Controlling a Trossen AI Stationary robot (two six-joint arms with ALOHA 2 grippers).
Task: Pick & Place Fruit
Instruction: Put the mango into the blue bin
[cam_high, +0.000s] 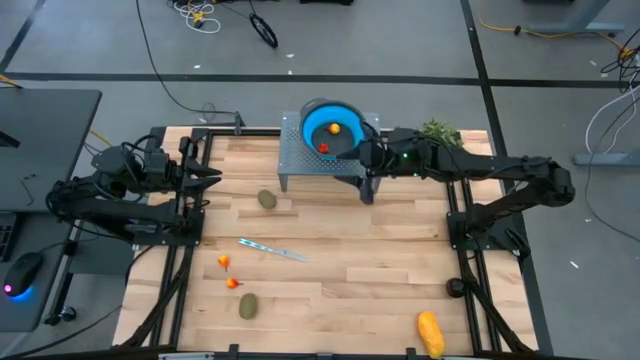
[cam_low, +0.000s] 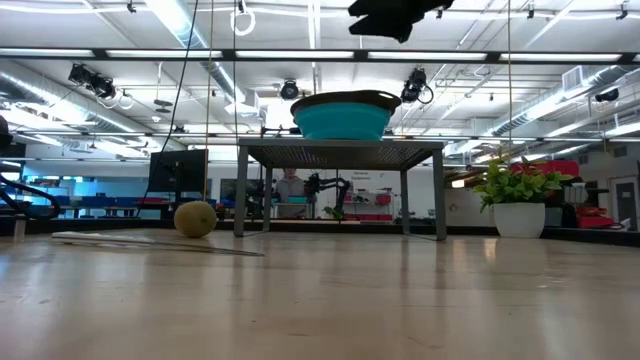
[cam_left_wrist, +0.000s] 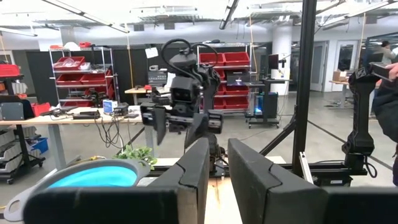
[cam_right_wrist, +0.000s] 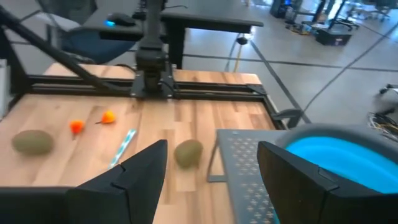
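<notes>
A blue bowl (cam_high: 318, 122) stands on a perforated metal stand (cam_high: 295, 160) at the table's far side; an orange piece of fruit (cam_high: 334, 128) and a red one (cam_high: 323, 148) lie in it. My right gripper (cam_high: 365, 160) hovers open and empty by the bowl's right rim, high above the table (cam_low: 395, 15). On the table lie two kiwis (cam_high: 267, 199) (cam_high: 248, 305), two tiny red-orange fruits (cam_high: 223, 262) (cam_high: 233, 283) and a long yellow-orange fruit (cam_high: 430, 333). My left gripper (cam_high: 205, 175) waits at the left, fingers nearly together, empty.
A slim silvery-blue knife (cam_high: 272, 250) lies mid-table between the kiwis. A green potted plant (cam_high: 440, 130) stands at the far right behind my right arm. Black frame rails (cam_high: 455, 215) run along both sides. Bare wood lies at the centre and near right.
</notes>
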